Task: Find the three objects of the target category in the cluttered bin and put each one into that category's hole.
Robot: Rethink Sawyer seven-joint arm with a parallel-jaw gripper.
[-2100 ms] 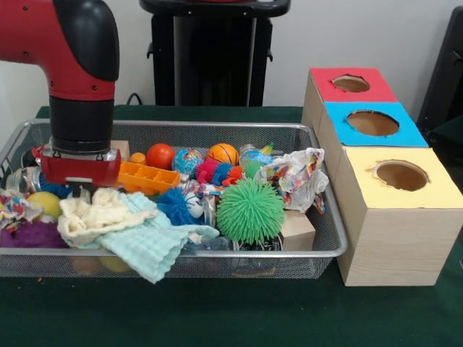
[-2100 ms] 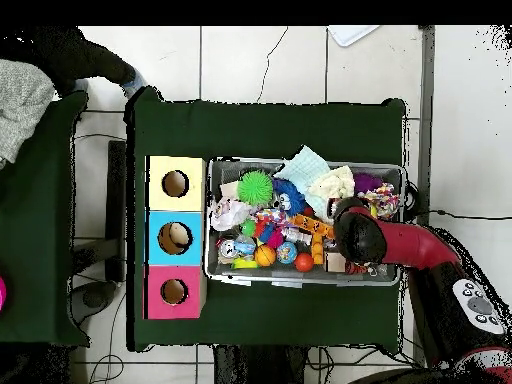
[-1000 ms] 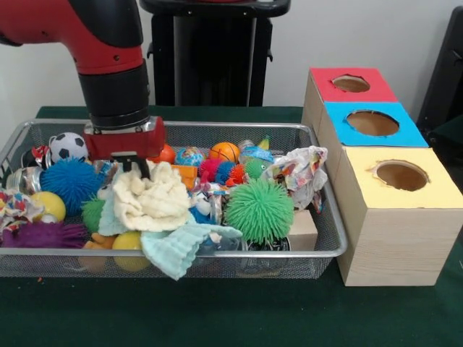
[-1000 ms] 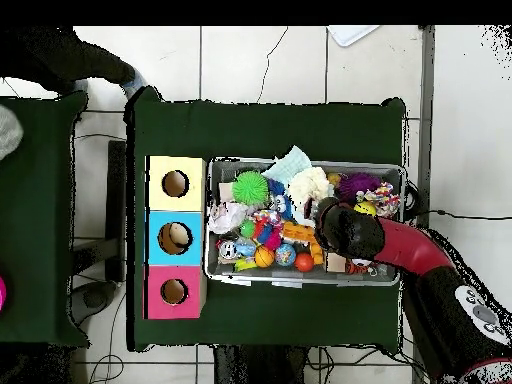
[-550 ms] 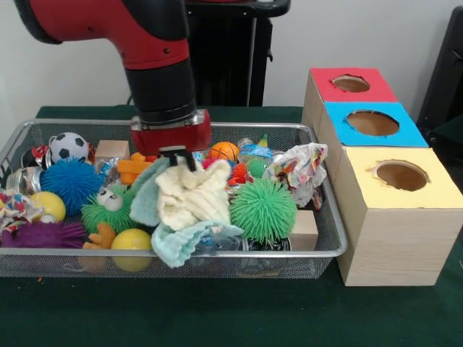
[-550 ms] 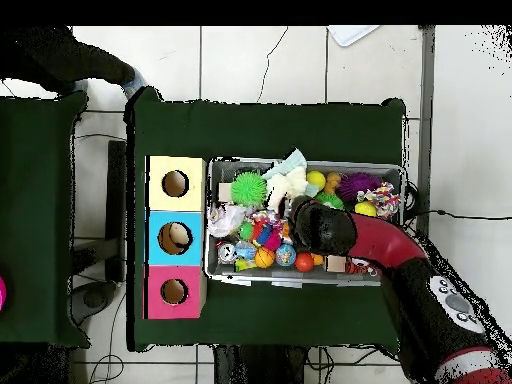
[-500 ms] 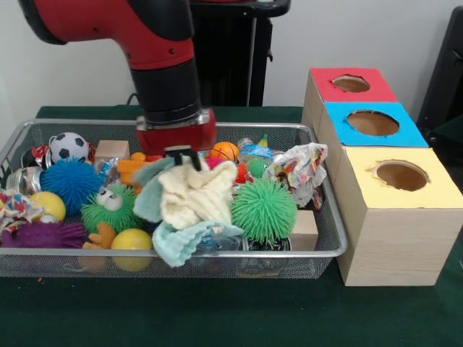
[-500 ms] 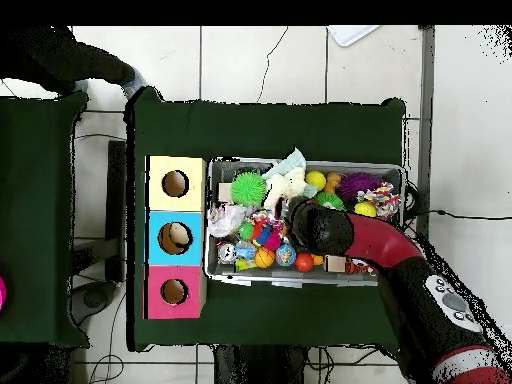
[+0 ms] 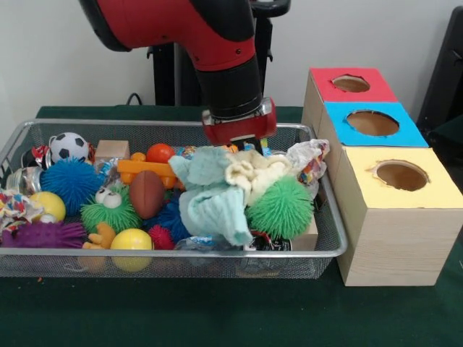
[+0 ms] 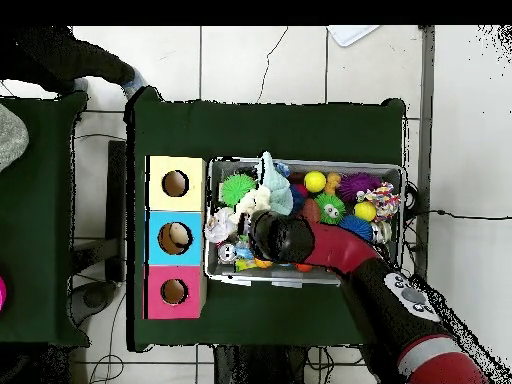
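Dark green cloth covers the table (image 9: 217, 318), and on it sits a wire mesh bin (image 9: 329, 238) with a wooden box (image 9: 394, 238) just beside it at 3 o'clock in the front view. That box has 3 round holes in a row: a yellow-topped hole (image 9: 401, 175) nearest the camera, a blue-topped hole (image 9: 372, 123) in the middle, and a red-topped hole (image 9: 351, 83) farthest back. The red and black arm comes down over the bin's end next to the box, and its gripper (image 9: 249, 148) sits right on a bunch of cloths; the fingers are hidden behind the red wrist housing and the fabric, so whether they are clenched on the cloth cannot be told. A cream cloth (image 9: 253, 172) lies directly below the gripper, with a light blue cloth (image 9: 211, 202) draped at its 8 o'clock, hanging toward the bin's near rim. A green spiky ball (image 9: 283, 207) touches the cream cloth at 4 o'clock, resting against a wooden block (image 9: 309, 235). A crumpled patterned plastic bag lies at the bin's box end. Toward 9 o'clock lie a brown football (image 9: 147, 194), a blue spiky ball (image 9: 71, 184), a soccer ball (image 9: 68, 146), a yellow ball (image 9: 132, 241) and an orange tray (image 9: 148, 172).
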